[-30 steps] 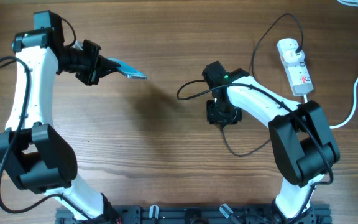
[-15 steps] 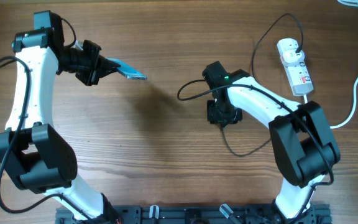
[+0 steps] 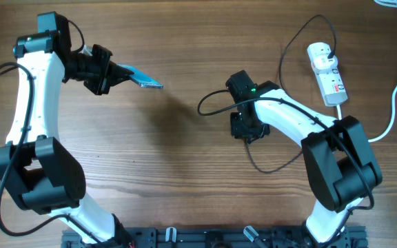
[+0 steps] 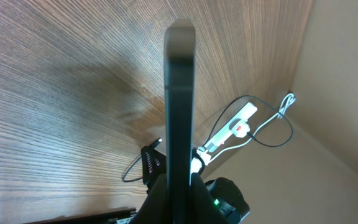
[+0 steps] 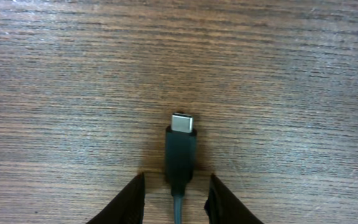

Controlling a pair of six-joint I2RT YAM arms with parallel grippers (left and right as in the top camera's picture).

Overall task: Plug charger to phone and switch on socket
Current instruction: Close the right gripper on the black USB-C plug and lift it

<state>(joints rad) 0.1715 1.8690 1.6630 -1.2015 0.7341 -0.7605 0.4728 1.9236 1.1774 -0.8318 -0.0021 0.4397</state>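
Our left gripper (image 3: 119, 72), upper left, stays clenched on the phone (image 3: 145, 79), held above the table. At centre, our right gripper (image 5: 176, 180) has begun narrowing around the charger (image 5: 180, 146) plug lying flat, not yet pinching it, so pickup looks imminent. The socket (image 3: 327, 72) waits upper right.

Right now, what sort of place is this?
Likely a robotics lab bench: two white-and-black robot arms mounted at the edge of a wood-grain table, with a white power strip and thin black charger cable.
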